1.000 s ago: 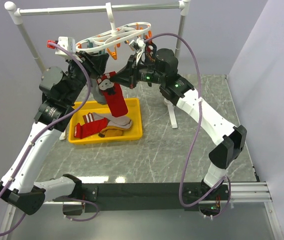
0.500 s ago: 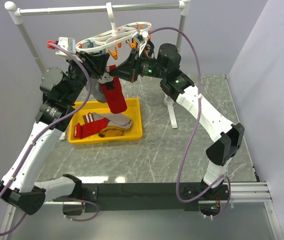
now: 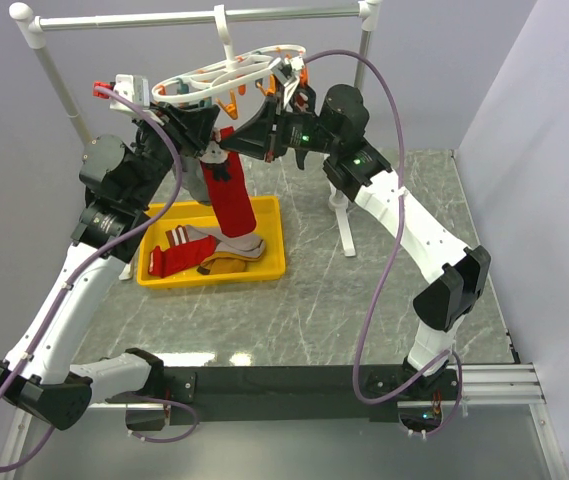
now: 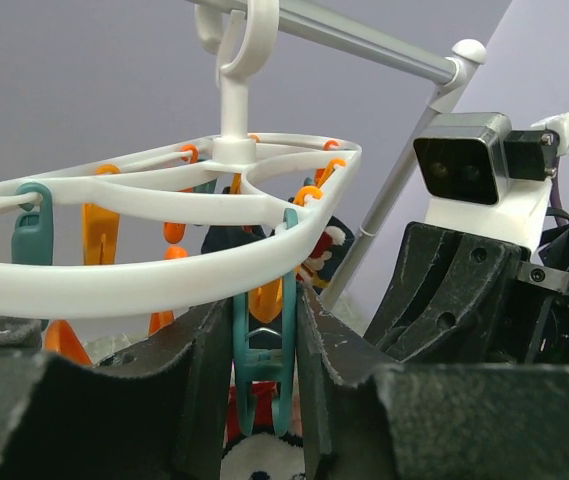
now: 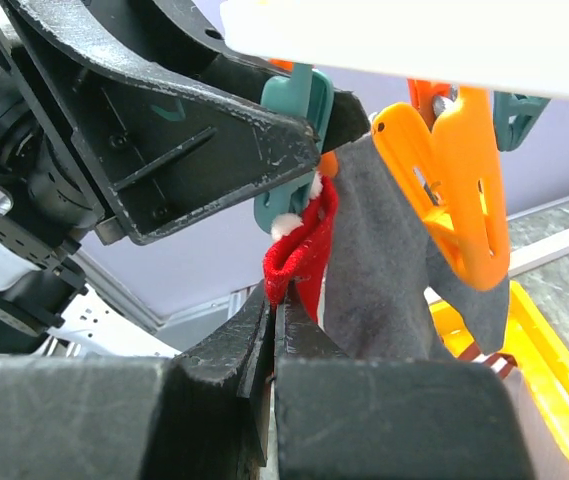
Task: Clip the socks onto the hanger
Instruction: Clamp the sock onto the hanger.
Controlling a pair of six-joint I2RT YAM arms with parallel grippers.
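Observation:
The white oval hanger (image 3: 229, 72) hangs by its hook from the rail, its ring (image 4: 154, 265) carrying orange and teal clothespins. My left gripper (image 4: 264, 345) is shut on a teal clothespin (image 4: 262, 370), squeezing its upper arms. My right gripper (image 5: 274, 300) is shut on the cuff of a red sock (image 5: 299, 250) and holds that cuff just under the teal clothespin (image 5: 289, 100). The rest of the red sock (image 3: 234, 200) dangles toward the tray. A grey sock (image 5: 384, 270) hangs from an orange clothespin (image 5: 459, 190) beside it.
A yellow tray (image 3: 269, 270) on the table holds more socks (image 3: 179, 250), red, grey and mustard. The white pole-and-rail stand (image 3: 44, 60) frames the hanger, with one foot (image 3: 344, 225) right of the tray. Both arms crowd together under the hanger.
My right gripper has risen with the red sock's cuff, bringing it up under the hanger. The left gripper has stayed on the teal clothespin.

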